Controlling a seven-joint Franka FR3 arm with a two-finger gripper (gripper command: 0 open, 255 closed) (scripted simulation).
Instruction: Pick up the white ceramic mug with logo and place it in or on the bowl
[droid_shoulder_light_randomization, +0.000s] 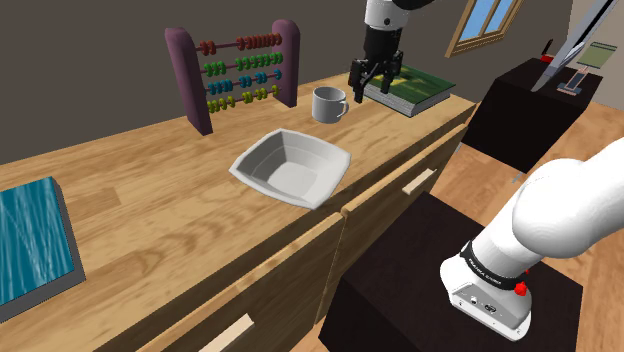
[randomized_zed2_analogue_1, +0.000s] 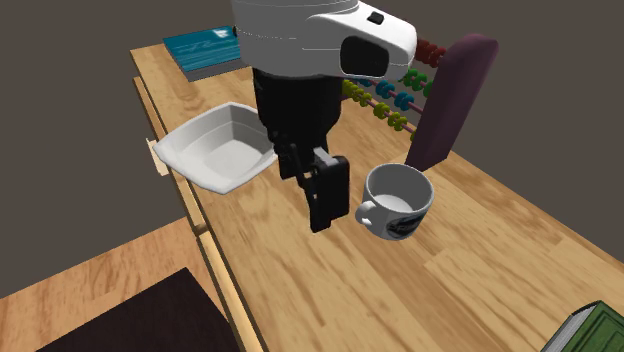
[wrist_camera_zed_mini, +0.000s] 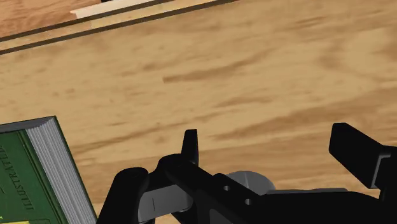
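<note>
The fingers (randomized_zed2_analogue_1: 328, 190) stand wide apart, holding nothing, and we see them beside the white mug (randomized_zed2_analogue_1: 399, 224), the bowl (randomized_zed2_analogue_1: 188, 152) farther along the desk (randomized_zed2_analogue_1: 480, 290).

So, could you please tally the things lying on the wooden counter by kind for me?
1 mug
1 bowl
1 abacus
2 books: the green book and the blue book
Total: 5
</note>
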